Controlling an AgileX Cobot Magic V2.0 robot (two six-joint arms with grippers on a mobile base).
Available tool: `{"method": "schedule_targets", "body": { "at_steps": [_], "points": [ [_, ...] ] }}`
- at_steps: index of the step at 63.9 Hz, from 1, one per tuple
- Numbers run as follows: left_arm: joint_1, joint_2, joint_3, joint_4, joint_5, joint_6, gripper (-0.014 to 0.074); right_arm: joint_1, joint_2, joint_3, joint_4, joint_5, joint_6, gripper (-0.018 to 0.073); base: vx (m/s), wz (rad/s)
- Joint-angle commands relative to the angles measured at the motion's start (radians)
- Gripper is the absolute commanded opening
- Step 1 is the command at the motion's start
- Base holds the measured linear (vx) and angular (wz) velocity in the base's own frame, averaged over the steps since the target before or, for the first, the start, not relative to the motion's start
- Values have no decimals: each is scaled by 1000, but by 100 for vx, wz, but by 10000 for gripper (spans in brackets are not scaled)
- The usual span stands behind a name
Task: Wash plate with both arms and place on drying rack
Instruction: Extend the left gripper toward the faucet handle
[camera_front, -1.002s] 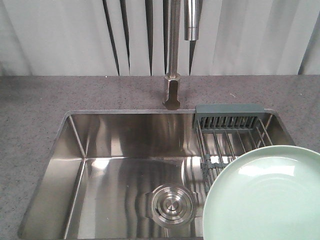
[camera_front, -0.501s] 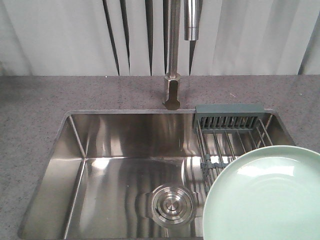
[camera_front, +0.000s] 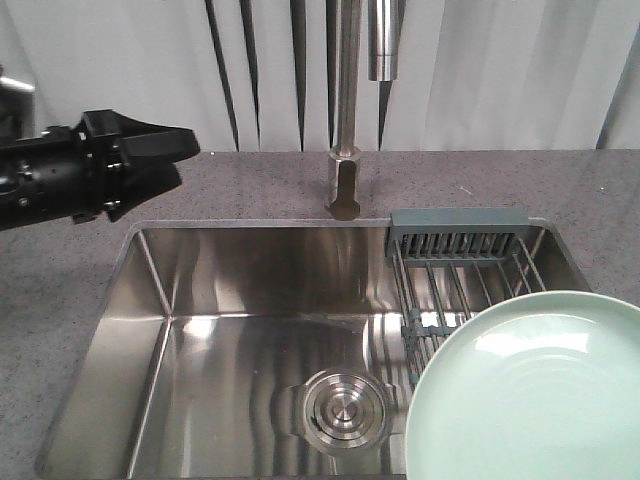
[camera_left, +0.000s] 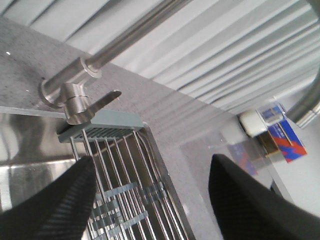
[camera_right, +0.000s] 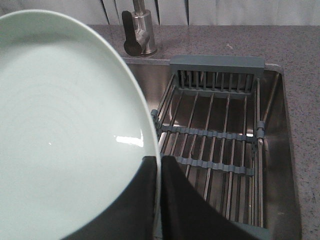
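Two sets of jaws: the right jaws pinch the plate (camera_right: 65, 115) by its rim, holding it at 4 o'clock beside the rack (camera_front: 455, 270); the left jaws, at 10 o'clock above the worktop (camera_front: 60, 270), gape wide, empty.

The left gripper (camera_front: 172, 158) is hanging over the grey countertop (camera_front: 60, 260) at ten o'clock from the sink (camera_front: 230, 280), its black fingers pointing toward three o'clock. From this angle they seem to be slightly parted. The pale green plate (camera_front: 530, 390) is filling the five o'clock corner, overlapping the drying rack (camera_front: 455, 262), which is sitting across the sink's three o'clock end. The faucet (camera_front: 345, 170) is standing at twelve o'clock.
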Motion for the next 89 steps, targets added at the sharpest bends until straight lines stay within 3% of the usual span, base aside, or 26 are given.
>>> {"method": "schedule_targets", "body": {
  "at_steps": [1, 17, 32, 46, 89],
  "points": [
    [-42, 109, -135, -107, 89, 16, 476, -2, 13, -24, 5, -76, 0, -2, 0, 0],
    [-133, 417, -473, -108, 107, 38, 476, -2, 13, -24, 5, -76, 0, -2, 0, 0],
    [-197, 575, -697, -108, 88, 31, 476, -2, 13, -24, 5, -76, 0, -2, 0, 0],
    [-227, 645, -787, -108, 6, 31, 472, -2, 13, -24, 5, -76, 0, -2, 0, 0],
    [-297, 718, -883, -108, -15, 28, 472, -2, 13, -24, 5, -76, 0, -2, 0, 0]
  ]
}}
